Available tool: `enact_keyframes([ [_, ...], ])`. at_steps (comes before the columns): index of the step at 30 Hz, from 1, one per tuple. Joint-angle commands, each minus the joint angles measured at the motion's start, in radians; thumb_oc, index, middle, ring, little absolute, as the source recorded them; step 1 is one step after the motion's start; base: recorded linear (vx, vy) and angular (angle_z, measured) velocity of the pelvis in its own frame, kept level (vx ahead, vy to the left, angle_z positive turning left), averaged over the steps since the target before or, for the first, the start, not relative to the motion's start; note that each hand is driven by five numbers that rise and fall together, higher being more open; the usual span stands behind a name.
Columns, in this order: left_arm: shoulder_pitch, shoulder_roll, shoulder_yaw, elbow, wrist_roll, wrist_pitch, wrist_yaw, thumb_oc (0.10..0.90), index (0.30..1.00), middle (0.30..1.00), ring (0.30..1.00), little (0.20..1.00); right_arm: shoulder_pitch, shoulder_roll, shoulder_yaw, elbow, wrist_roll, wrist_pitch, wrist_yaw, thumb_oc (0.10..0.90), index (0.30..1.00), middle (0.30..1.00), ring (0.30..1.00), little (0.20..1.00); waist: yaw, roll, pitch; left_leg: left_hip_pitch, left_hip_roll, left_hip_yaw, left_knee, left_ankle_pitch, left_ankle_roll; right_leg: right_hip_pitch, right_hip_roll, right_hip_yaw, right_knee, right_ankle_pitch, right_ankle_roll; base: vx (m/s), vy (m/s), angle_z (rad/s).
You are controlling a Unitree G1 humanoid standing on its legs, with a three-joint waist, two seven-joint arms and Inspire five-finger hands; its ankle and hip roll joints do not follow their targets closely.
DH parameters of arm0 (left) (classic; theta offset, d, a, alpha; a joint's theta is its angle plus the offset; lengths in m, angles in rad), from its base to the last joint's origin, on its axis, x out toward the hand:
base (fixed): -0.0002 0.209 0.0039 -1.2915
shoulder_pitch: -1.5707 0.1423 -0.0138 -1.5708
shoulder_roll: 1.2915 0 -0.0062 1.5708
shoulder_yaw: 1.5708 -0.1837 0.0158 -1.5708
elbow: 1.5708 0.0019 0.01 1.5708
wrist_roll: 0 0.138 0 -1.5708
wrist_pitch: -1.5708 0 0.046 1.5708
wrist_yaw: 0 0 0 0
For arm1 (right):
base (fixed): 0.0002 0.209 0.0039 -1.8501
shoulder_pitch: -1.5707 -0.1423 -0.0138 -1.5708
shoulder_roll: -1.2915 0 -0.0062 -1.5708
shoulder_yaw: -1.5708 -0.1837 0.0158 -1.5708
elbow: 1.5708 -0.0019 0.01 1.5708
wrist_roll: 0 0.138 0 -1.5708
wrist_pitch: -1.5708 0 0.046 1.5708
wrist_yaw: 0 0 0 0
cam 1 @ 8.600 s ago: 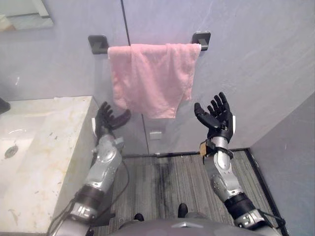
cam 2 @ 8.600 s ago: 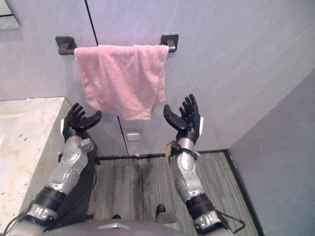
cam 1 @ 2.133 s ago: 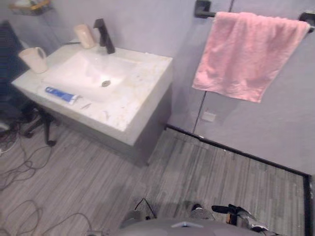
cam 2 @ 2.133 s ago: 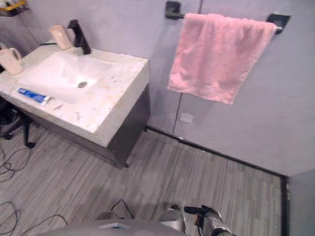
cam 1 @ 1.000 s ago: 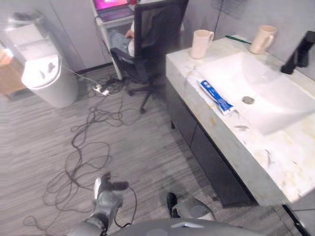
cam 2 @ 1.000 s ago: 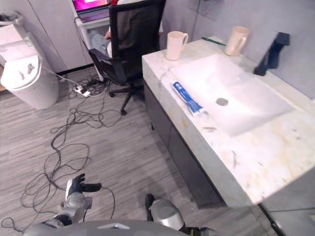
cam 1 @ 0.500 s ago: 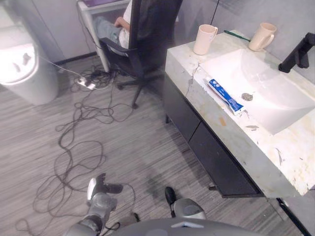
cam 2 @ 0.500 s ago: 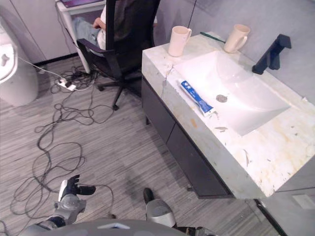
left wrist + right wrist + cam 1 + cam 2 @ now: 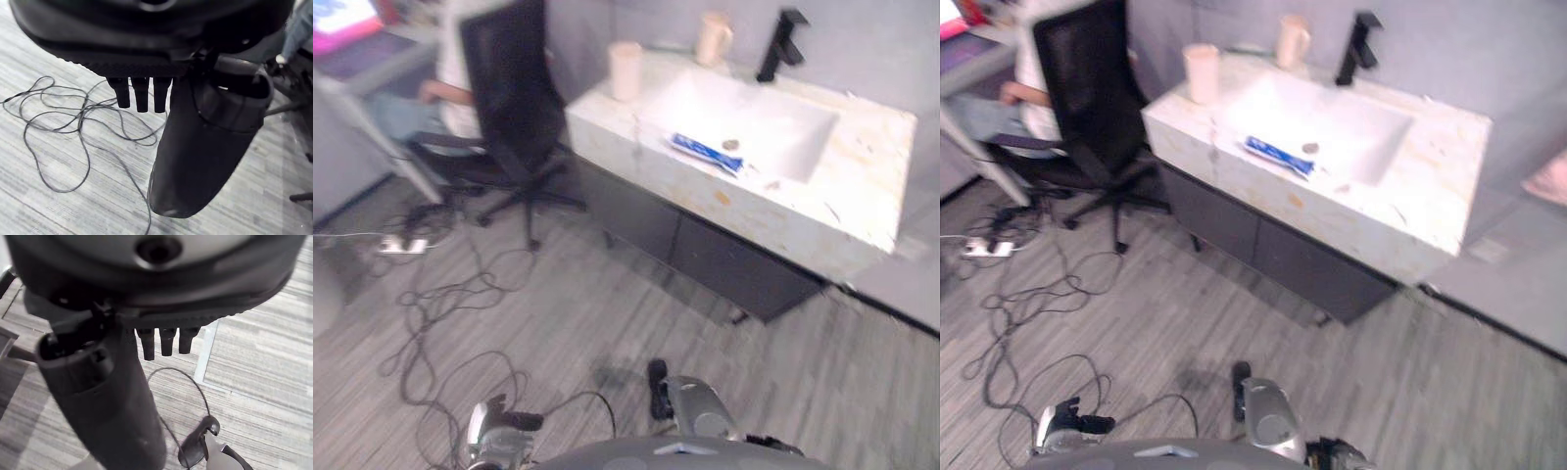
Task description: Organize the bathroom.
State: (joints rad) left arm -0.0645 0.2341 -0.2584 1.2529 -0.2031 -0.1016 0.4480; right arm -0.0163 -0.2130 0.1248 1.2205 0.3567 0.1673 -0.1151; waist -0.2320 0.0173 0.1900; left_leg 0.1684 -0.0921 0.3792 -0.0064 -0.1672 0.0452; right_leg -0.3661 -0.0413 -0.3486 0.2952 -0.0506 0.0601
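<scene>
A pale marble sink counter (image 9: 862,186) stands at the upper right. On its front edge lies a blue toothpaste tube (image 9: 705,153). A beige cup (image 9: 625,70) stands on the counter's left corner, and a second cup (image 9: 712,37) sits at the back beside the black faucet (image 9: 780,41). A corner of the pink towel (image 9: 1549,181) hangs at the right edge. My left hand (image 9: 499,436) hangs low at the bottom left, open and holding nothing; its thumb (image 9: 205,147) sticks out over the floor. My right hand (image 9: 107,406) is also low and open, and holds nothing.
A black office chair (image 9: 509,88) with a person seated in it stands left of the counter, at a desk (image 9: 362,69). Loose cables (image 9: 440,323) and a power strip (image 9: 396,245) lie on the grey plank floor (image 9: 607,294). Dark cabinet fronts (image 9: 724,264) run under the counter.
The whole picture has swung, so the camera has moved: the counter now lies further off at the upper right. Both hands stay low and hold nothing.
</scene>
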Motion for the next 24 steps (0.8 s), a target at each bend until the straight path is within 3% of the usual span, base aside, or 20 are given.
enact_keyframes([
  [1,-0.007,0.011,0.015,-0.035,-0.014,-0.081,0.041,0.800,0.900,0.900,0.900,0.900,0.018,-0.039,0.020,0.062,-0.014,-0.019,-0.003,0.800,0.900,0.900,0.900,0.900,-0.014,-0.006,-0.009,-0.027,0.032,-0.161,0.098,-0.036,-0.052,0.127,0.007,0.125,-0.178,0.103,0.085,0.32,-0.013,0.45],
  [2,0.000,0.003,0.027,-0.039,-0.021,-0.091,0.031,0.800,0.900,0.900,0.900,0.900,0.027,-0.038,0.011,0.062,0.019,-0.035,-0.020,0.800,0.900,0.900,0.900,0.900,-0.017,-0.007,-0.014,-0.064,0.034,-0.181,0.252,0.049,-0.098,0.162,0.020,0.152,-0.186,0.090,0.063,0.29,-0.018,0.61],
  [3,0.002,0.000,0.035,-0.042,0.011,-0.099,0.027,0.800,0.900,0.900,0.900,0.900,0.032,-0.039,0.007,0.058,0.031,-0.037,-0.022,0.800,0.900,0.900,0.900,0.900,-0.016,-0.010,-0.013,-0.092,0.042,-0.183,0.321,0.097,-0.118,0.186,0.025,0.162,-0.200,0.089,0.051,0.31,-0.045,0.66],
  [4,0.003,-0.001,0.027,-0.047,0.044,-0.103,0.026,0.800,0.900,0.900,0.900,0.900,0.036,-0.044,0.004,0.051,0.066,-0.041,-0.025,0.800,0.900,0.900,0.900,0.900,-0.012,-0.021,-0.017,-0.159,0.040,-0.207,0.471,0.183,-0.145,0.220,0.033,0.183,-0.209,0.079,0.032,0.24,-0.019,0.54],
  [5,0.002,-0.001,0.025,-0.047,0.049,-0.113,0.027,0.800,0.900,0.900,0.900,0.900,0.037,-0.045,0.002,0.047,0.083,-0.044,-0.024,0.800,0.900,0.900,0.900,0.900,-0.008,-0.023,-0.017,-0.187,0.041,-0.211,0.508,0.207,-0.151,0.236,0.037,0.189,-0.212,0.073,0.025,0.29,0.041,0.24],
  [7,-0.008,0.002,0.021,-0.062,0.012,-0.097,0.019,0.800,0.900,0.900,0.900,0.900,0.033,-0.055,0.000,0.035,0.076,-0.050,-0.020,0.800,0.900,0.900,0.900,0.900,0.010,-0.036,-0.013,-0.254,0.038,-0.234,0.576,0.153,-0.122,0.287,0.037,0.206,-0.212,0.049,0.009,0.29,0.119,-0.71],
  [12,-0.031,0.009,0.011,-0.078,0.019,-0.085,0.018,0.800,0.900,0.900,0.900,0.900,0.023,-0.055,0.008,0.039,0.094,-0.074,-0.016,0.800,0.900,0.900,0.900,0.900,0.029,-0.047,-0.008,-0.231,0.046,-0.280,0.434,0.076,-0.068,0.309,0.044,0.249,-0.195,0.032,0.011,0.27,0.144,-0.81],
  [13,-0.034,0.020,-0.003,-0.087,0.025,-0.075,0.016,0.800,0.900,0.900,0.900,0.900,0.019,-0.050,0.018,0.045,0.101,-0.082,-0.018,0.800,0.900,0.900,0.900,0.900,0.039,-0.037,-0.012,-0.186,0.068,-0.360,0.227,0.064,-0.053,0.322,0.062,0.297,-0.188,0.012,0.022,0.48,0.269,-0.45],
  [14,-0.029,0.028,-0.018,-0.081,0.014,-0.073,0.014,0.800,0.900,0.900,0.900,0.900,0.013,-0.046,0.031,0.052,0.100,-0.089,-0.025,0.800,0.900,0.900,0.900,0.900,0.050,-0.020,-0.018,-0.178,0.091,-0.448,0.071,0.115,-0.065,0.329,0.084,0.348,-0.186,-0.008,0.030,0.53,0.293,-0.45],
  [16,-0.017,0.023,-0.021,-0.061,0.048,-0.086,0.021,0.800,0.900,0.900,0.900,0.900,0.010,-0.043,0.039,0.062,0.111,-0.101,-0.026,0.800,0.900,0.900,0.900,0.900,0.063,-0.008,-0.015,-0.194,0.095,-0.479,0.043,0.147,-0.070,0.335,0.095,0.390,-0.154,-0.043,0.034,0.32,0.189,-1.00],
  [18,-0.010,0.026,-0.018,-0.043,0.033,-0.080,0.030,0.800,0.900,0.900,0.900,0.900,-0.002,-0.035,0.038,0.065,0.090,-0.119,-0.037,0.800,0.900,0.900,0.900,0.900,0.072,0.006,-0.020,-0.169,0.078,-0.504,0.015,0.134,-0.053,0.297,0.082,0.384,-0.089,-0.069,0.049,0.25,0.207,-1.08],
  [21,-0.003,0.037,-0.003,-0.025,0.044,-0.084,0.022,0.800,0.900,0.900,0.900,0.900,-0.005,-0.032,0.027,0.068,0.084,-0.146,-0.027,0.800,0.900,0.900,0.900,0.900,0.073,0.020,-0.023,-0.136,0.073,-0.478,-0.017,0.123,-0.041,0.271,0.064,0.373,-0.047,-0.088,0.067,0.19,0.176,-1.32],
  [24,0.015,0.048,0.014,-0.019,0.049,-0.071,0.013,0.800,0.900,0.900,0.900,0.900,-0.004,-0.018,0.027,0.050,0.061,-0.167,-0.033,0.800,0.900,0.900,0.900,0.900,0.080,0.036,-0.028,-0.115,0.087,-0.400,-0.055,0.129,-0.037,0.250,0.033,0.324,-0.002,-0.073,0.090,0.14,0.129,-1.25],
])
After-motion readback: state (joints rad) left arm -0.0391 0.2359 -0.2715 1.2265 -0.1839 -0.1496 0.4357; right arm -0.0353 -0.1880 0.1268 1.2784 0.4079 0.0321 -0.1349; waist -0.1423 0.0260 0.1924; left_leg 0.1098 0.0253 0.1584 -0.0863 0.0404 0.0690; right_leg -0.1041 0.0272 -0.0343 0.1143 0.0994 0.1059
